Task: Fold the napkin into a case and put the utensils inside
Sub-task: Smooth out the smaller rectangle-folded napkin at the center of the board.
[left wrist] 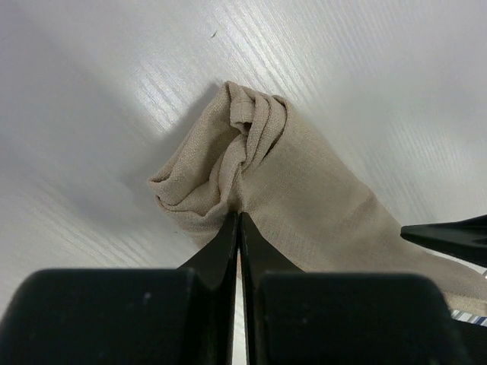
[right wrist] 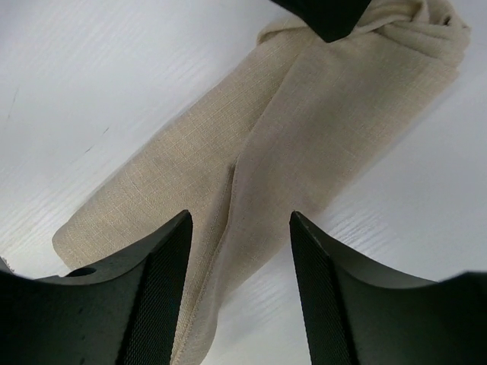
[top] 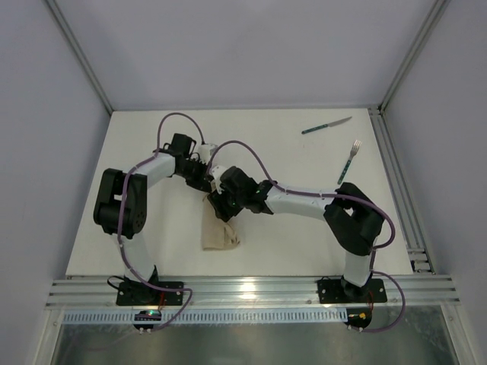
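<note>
- You had the left pincer [left wrist: 239, 217] with its jaws pressed together, clamped on the bunched far end of the napkin [left wrist: 304, 182].
- At that clamp the cloth puckered into folds that fanned away from the fingertips.
- You had the right pincer [right wrist: 240, 220] with its jaws apart, gripping nothing.
- The napkin lay directly under the right pincer, and its long lengthwise fold ran between the two fingers [right wrist: 163, 266].
- You could not tell from the views whether those fingers touched the cloth.
- The napkin was folded into a narrow oblong that lay on the table [top: 304, 243].
- It ran from the left pincer, beneath the right pincer, and on toward the arm bases.
- The two pincers stood just beside each other, the right one on the base side of the left one.
- One left fingertip [right wrist: 327, 15] showed at the top of the right wrist view, on the bunched end.
- The knife [top: 326, 125] lay well apart from both pincers, beyond them and to their right, near the far edge.
- The fork [top: 349, 162] lay near the knife, also well to the right of the right pincer.
- Both utensils lay outside the napkin.
</note>
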`<state>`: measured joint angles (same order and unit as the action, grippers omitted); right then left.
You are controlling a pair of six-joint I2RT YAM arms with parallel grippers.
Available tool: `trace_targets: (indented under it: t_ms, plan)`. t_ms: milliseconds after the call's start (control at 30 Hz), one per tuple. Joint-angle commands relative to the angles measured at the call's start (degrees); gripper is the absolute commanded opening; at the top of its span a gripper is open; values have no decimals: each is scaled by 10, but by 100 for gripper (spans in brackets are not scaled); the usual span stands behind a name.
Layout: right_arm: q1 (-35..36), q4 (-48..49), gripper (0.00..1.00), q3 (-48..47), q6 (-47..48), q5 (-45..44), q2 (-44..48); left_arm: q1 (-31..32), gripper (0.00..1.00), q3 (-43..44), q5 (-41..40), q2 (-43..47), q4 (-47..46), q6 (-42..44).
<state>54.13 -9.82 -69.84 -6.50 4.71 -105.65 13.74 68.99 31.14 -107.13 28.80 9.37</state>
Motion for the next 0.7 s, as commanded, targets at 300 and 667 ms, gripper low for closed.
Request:
trace_targets:
  t_ms: [300, 667]
  plan:
    - [14, -39, 41, -41, 0, 30, -50, -3, 0, 7, 18, 3, 6, -9]
    - [13, -35, 4, -97, 5, -11, -65, -2, 0, 3, 38, 17, 3, -19]
